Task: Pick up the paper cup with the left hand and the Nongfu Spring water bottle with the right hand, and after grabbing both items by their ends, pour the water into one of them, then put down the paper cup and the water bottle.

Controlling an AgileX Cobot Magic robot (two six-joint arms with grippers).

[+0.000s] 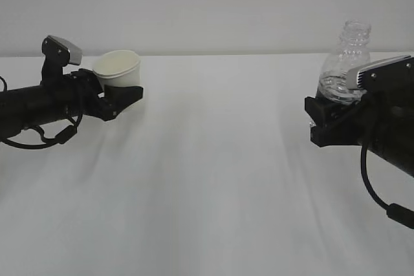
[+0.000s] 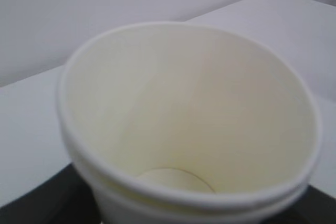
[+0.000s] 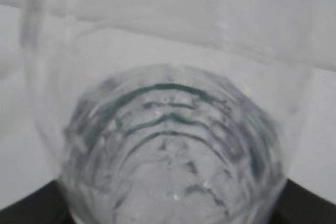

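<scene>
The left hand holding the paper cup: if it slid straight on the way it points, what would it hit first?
Probably the right hand with the water bottle, facing it across the bare table; nothing else stands between, though depth is unclear.

White paper cup (image 1: 118,69), cream inside; clear ribbed bottle (image 1: 345,56).

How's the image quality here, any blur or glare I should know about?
Exterior view: even, soft light, faint shadows, sharp enough. Left wrist view: the paper cup fills the frame, its near rim soft and out of focus. Right wrist view: the water bottle is blurred, with small glare spots near the top.
</scene>
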